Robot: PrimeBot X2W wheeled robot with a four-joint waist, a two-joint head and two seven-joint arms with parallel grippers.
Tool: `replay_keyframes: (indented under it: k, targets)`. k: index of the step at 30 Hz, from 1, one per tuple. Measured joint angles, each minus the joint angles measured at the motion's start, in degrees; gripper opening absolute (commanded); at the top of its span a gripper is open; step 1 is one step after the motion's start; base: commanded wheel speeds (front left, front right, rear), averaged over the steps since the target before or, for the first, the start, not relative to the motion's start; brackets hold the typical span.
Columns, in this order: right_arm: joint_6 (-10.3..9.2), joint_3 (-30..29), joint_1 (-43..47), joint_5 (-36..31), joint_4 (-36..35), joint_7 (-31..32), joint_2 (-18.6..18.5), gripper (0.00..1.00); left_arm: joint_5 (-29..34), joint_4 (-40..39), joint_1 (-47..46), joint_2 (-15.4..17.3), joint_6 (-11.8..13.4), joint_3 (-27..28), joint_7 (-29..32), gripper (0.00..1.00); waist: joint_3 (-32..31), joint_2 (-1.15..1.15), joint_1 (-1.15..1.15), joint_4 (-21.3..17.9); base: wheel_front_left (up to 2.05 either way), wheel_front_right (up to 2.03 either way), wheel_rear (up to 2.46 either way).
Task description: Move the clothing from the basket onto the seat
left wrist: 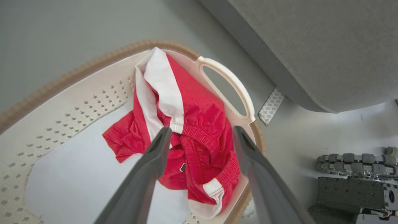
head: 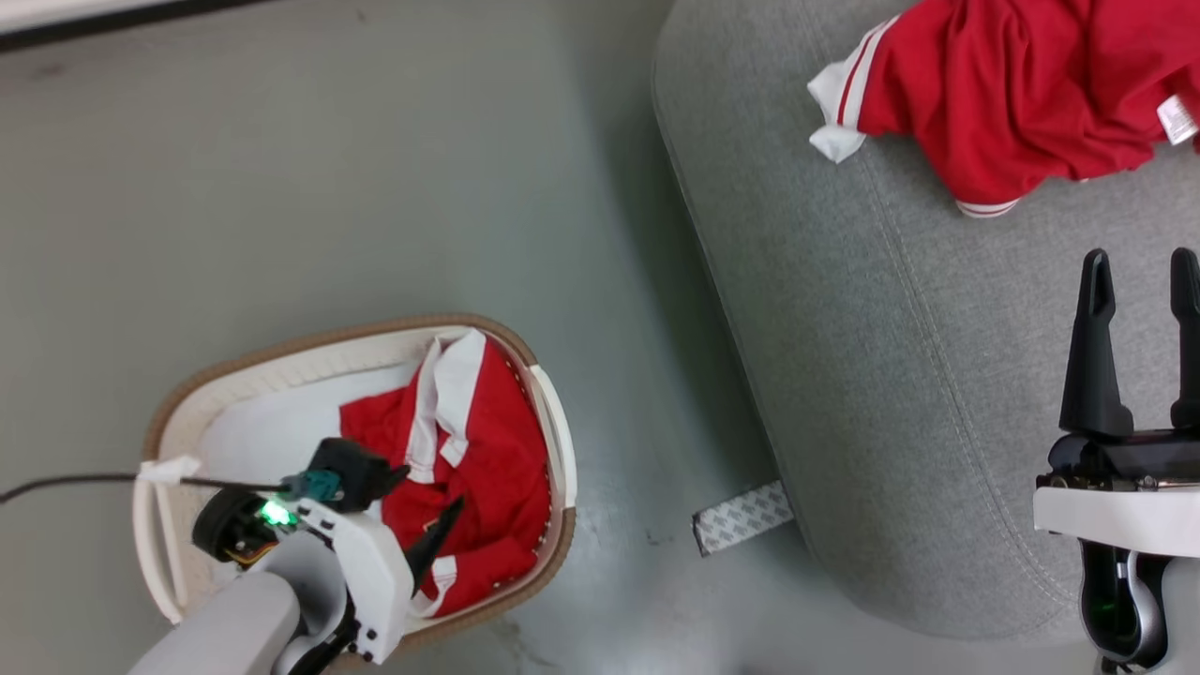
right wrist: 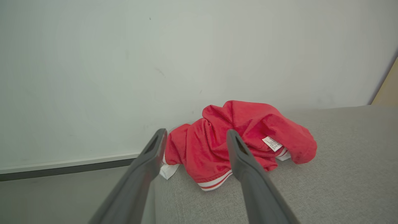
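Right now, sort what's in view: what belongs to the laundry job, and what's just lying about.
Job:
red clothing in the basket
basket
seat
red clothing on the seat

Lying about:
patterned strip on the floor beside the seat

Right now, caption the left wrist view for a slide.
Left gripper, jaws open, above red clothing in the laundry basket.

You're looking at a seat (head: 891, 375) in coarse, matt woven cloth with stitched seams; the clothing (left wrist: 202, 124) is soft, crumpled fabric with ribbed cuffs; the basket (left wrist: 77, 102) is smooth perforated plastic with a rough woven-looking rim; the floor (head: 328, 187) is smooth, faintly glossy
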Motion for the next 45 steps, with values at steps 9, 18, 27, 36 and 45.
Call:
replay_keyframes:
  k: [9, 18, 27, 36, 45]
  targets:
    - [0.0, 0.79, -2.2, 1.18, -2.42, 0.0, 0.01, 1.0, -9.48, -0.58, -5.58, 4.76, 0.01, -13.49, 8.99, 1.0, 6.4, 0.0, 0.0, -2.22, 0.0, 0.0, 0.0]
    - [0.0, 2.83, -3.11, 2.88, -3.82, 0.0, 0.01, 1.0, -15.51, -3.47, -12.07, 9.35, 0.01, -24.69, 13.51, 1.0, 10.91, 0.0, -0.01, -5.24, 0.0, 0.0, 0.0]
    - [0.0, 3.01, -2.6, 3.56, -4.47, 0.01, 0.01, 1.0, -16.97, -5.49, -15.86, 10.69, 0.01, -27.65, 20.58, 1.0, 13.52, 0.0, -0.01, -6.26, 0.0, 0.0, 0.0]
    - [0.0, 2.83, -2.88, 3.53, -4.25, 0.01, 0.01, 1.0, -15.75, -7.38, -15.85, 10.83, 0.01, -27.97, 21.82, 0.0, 13.84, 0.0, -0.01, -6.14, 0.0, 0.0, 0.0]
    - [0.0, 3.57, -4.16, 3.3, -3.12, 0.01, 0.01, 1.0, -16.23, -5.45, -16.07, 10.49, 0.01, -27.99, 18.31, 0.0, 11.83, 0.0, -0.01, -6.48, 0.0, 0.0, 0.0]
